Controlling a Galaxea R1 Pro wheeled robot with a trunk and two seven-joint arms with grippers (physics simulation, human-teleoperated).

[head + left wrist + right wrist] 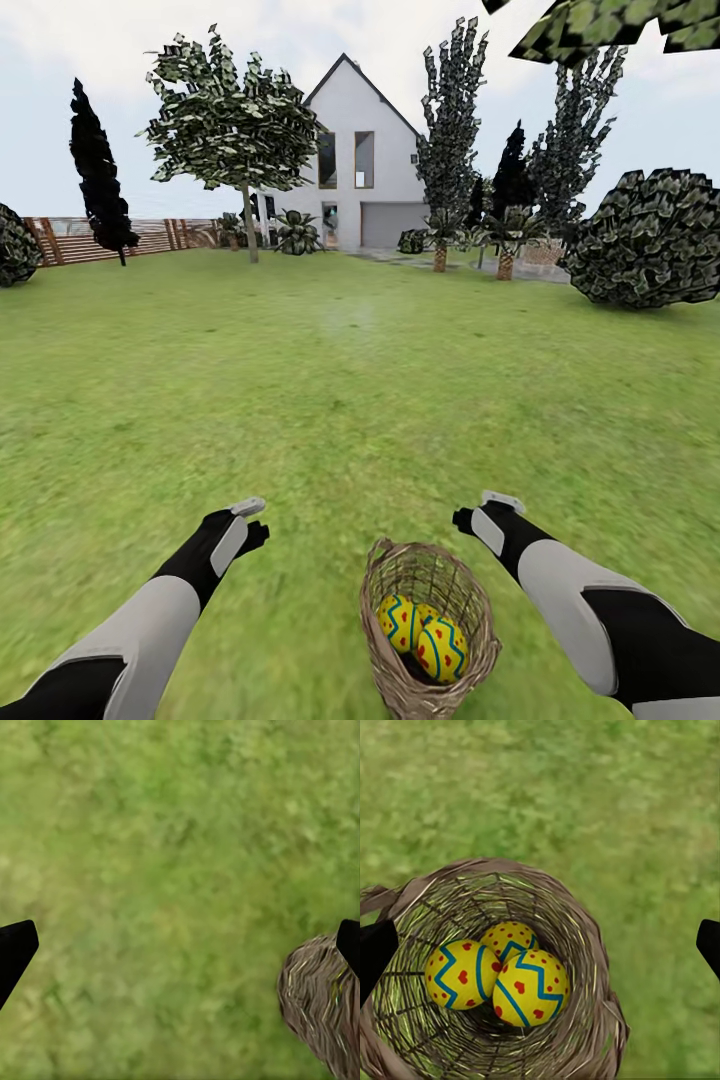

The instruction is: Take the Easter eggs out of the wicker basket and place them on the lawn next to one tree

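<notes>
The wicker basket (430, 635) stands on the lawn (350, 400) close in front of me, between my two arms. Three yellow Easter eggs (422, 632) with blue zigzags and red marks lie together at its bottom. The right wrist view looks straight down into the basket (585, 937) at the eggs (531, 988). My right gripper (540, 949) hovers above it, open and empty, also seen as the right gripper (480, 508). My left gripper (255, 520) hangs open over bare grass to the basket's left; the left gripper (180, 945) has the basket's side (322, 1005) near one fingertip. The tree is in view.
Open grass stretches ahead to a white house (365, 160). A thin-trunked leafy crown (235, 125) and short palms (440, 245) stand far off. A big dark bush (650, 240) sits at the right, and a slatted fence (110, 240) at the far left. Foliage (620, 25) overhangs the upper right.
</notes>
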